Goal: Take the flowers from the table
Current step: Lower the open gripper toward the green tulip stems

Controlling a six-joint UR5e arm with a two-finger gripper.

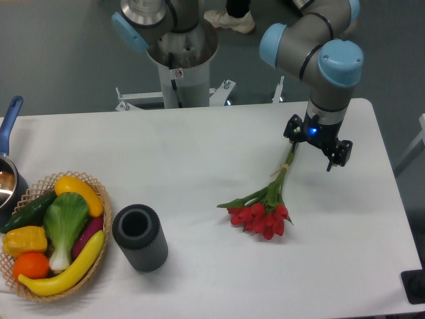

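The flowers [264,211], a small bunch of red tulips with thin green stems and a pale band, lie on the white table [199,153] right of centre. Their heads point toward the front and their stem ends toward the back right. My gripper [316,141] hangs straight down over the stem ends, its black body seen from above. The stem tips run under its left side. The fingers show on either side of the wrist and are open, but I cannot tell whether they touch the stems.
A dark grey cylinder [139,237] stands at the front, left of centre. A wicker basket [101,199] of toy produce sits at the front left. A pot with a blue handle [8,133] is at the left edge. The arm's base [180,60] stands behind the table.
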